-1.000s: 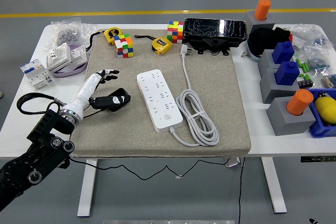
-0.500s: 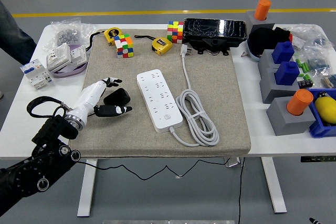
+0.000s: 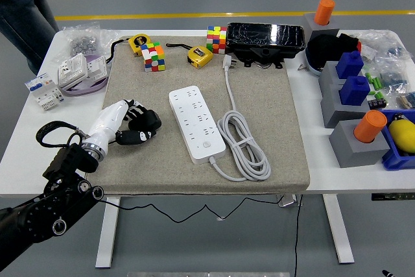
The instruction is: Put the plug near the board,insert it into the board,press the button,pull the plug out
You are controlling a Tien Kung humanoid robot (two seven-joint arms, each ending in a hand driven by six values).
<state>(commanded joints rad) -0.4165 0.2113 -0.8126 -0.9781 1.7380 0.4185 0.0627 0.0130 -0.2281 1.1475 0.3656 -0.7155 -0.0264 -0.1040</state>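
At nine o'clock of the power strip [image 3: 196,123], the black plug [image 3: 144,120] was grasped by the left hand [image 3: 127,123]; carrying it boardward was judged next.

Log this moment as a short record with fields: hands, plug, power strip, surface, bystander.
left hand: white hand at the left side of the mat, fingers curled around a black plug
right hand: not in view
plug: black, lying on the mat left of the strip, not inserted
power strip: white multi-socket board, mid-mat, its white cord coiled to its right
surface: grey felt mat on the white table
bystander: person in dark trousers at the far left corner
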